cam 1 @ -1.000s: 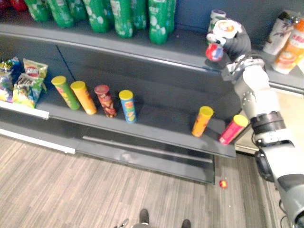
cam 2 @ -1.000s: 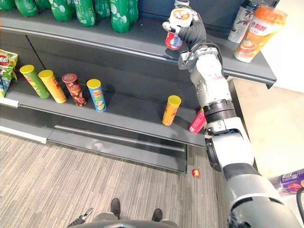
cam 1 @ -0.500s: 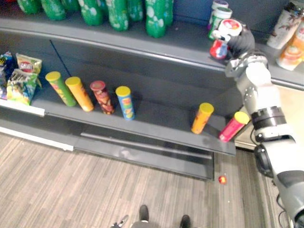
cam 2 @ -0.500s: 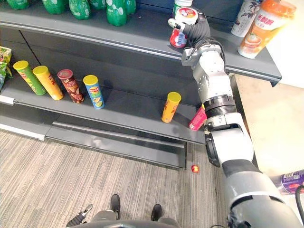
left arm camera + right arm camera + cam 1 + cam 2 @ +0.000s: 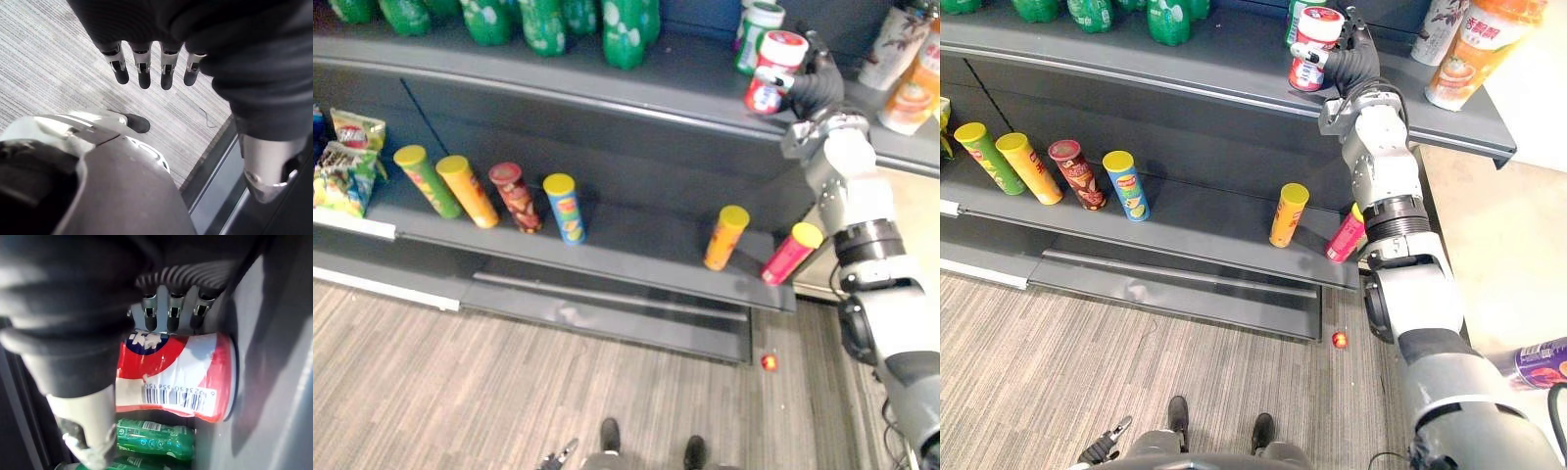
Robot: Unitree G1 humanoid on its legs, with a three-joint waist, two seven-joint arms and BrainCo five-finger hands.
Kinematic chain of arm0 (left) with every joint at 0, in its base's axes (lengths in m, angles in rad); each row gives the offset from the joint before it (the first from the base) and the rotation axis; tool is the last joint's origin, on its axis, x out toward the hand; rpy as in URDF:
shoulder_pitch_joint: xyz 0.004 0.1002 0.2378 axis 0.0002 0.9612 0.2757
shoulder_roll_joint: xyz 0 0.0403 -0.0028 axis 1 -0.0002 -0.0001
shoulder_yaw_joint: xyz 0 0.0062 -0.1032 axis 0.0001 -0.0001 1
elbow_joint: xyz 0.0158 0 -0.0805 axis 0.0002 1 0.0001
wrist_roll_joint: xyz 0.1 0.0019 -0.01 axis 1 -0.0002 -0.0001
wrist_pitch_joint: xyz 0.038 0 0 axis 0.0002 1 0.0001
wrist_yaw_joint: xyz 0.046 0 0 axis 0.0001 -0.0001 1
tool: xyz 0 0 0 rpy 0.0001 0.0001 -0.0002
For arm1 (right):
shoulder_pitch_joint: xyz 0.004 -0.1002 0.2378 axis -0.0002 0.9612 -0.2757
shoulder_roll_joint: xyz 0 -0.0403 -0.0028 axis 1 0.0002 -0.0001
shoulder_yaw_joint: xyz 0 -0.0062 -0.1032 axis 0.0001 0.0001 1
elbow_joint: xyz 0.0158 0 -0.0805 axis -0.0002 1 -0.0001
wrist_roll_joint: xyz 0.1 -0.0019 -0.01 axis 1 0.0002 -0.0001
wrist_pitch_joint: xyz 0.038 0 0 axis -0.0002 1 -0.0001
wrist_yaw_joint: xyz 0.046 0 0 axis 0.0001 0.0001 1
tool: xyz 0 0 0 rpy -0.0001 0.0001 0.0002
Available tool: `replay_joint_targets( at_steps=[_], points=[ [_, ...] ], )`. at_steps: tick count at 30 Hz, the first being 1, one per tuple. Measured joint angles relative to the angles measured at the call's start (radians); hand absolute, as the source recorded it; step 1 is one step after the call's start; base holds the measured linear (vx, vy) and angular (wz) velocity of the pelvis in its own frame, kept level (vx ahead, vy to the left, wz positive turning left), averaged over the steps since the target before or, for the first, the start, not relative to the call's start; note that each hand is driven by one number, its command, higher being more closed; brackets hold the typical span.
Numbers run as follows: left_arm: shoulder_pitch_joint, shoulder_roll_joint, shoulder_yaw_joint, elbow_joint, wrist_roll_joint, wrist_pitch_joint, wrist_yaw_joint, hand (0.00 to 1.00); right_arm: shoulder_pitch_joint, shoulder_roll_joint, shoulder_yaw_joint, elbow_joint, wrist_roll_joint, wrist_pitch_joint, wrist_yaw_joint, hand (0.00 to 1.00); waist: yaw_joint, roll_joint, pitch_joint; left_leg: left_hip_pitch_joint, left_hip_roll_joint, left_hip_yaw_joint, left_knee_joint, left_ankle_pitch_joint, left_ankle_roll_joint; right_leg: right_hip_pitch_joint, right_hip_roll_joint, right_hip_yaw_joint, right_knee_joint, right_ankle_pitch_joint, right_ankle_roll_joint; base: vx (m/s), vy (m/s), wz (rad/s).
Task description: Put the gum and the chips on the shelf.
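Right wrist view: right hand [image 5: 172, 316] has fingers and thumb spread open round the red-and-white plastic gum canister [image 5: 171, 377], with its base at the grey metal upper shelf [image 5: 1185, 69]. The canister is probably light, rigid and slick-labelled, so grip mid-body, not the lid. Left hand [image 5: 146, 68] hangs with fingers straight.

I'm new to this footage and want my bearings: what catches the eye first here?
The right hand, up at the upper shelf, is open round a red-and-white gum jar beside a green jar. Below it, colourful chip tubes stand along the lower shelf, a pink tube leaning at its right end. The left hand hangs open over the floor.
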Motion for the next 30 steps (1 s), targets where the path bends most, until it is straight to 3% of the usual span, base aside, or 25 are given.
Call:
replay_joint_targets(
  at_steps=[11,20,25,30],
  points=[
    [0.002,-0.001,0.003,-0.009,0.0,0.0,0.01,0.0,-0.006,-0.001,-0.09,-0.06,-0.041,-0.017,-0.077,0.0,0.0,-0.001,0.0,0.001,0.0,-0.004,0.0,0.0,0.0,0.003,0.0,-0.005,0.0,0.0,0.0,0.01,0.0,0.0],
    [0.002,-0.002,0.012,-0.012,0.003,-0.001,0.019,0.0,-0.047,-0.014,-0.156,-0.19,-0.121,-0.083,-0.156,0.0,-0.001,-0.001,0.0,0.004,-0.002,-0.026,0.0,0.0,0.0,0.017,-0.001,-0.025,-0.001,0.0,0.0,0.01,0.001,0.07],
    [0.001,-0.003,0.014,-0.012,0.013,-0.001,0.022,0.0,-0.025,0.002,-0.153,-0.376,-0.123,-0.1,-0.166,0.0,0.0,-0.001,0.0,0.004,-0.002,-0.024,0.0,-0.001,-0.001,0.016,-0.002,-0.024,-0.001,0.0,0.0,0.01,0.0,0.0],
    [0.002,-0.003,0.015,-0.011,0.021,-0.001,0.027,0.0,0.145,0.097,-0.061,-0.651,-0.116,-0.167,-0.135,0.0,-0.004,-0.001,0.0,0.006,-0.001,-0.02,0.0,-0.002,-0.002,0.017,-0.002,-0.02,-0.001,0.0,0.0,0.01,0.0,-0.01]
  ],
)
